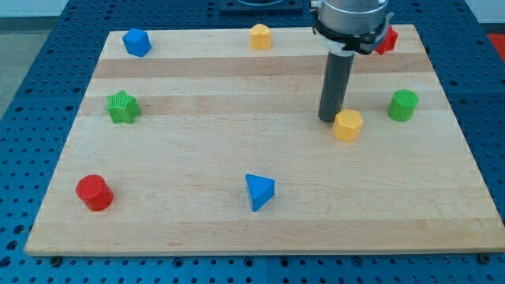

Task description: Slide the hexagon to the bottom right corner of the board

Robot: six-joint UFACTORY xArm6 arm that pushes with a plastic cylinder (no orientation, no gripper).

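The yellow hexagon block [348,125] lies on the wooden board [260,221], right of centre. My tip [329,118] stands at its upper left edge, touching or nearly touching it. The rod rises straight up to the arm's head at the view's top. The board's bottom right corner [483,248] is far below and to the right of the hexagon.
A green cylinder [403,105] stands just right of the hexagon. A red block [386,39] is partly hidden behind the arm at top right. Also a yellow block [260,36], blue block [136,42], green star [122,107], red cylinder [95,192], blue triangle [259,192].
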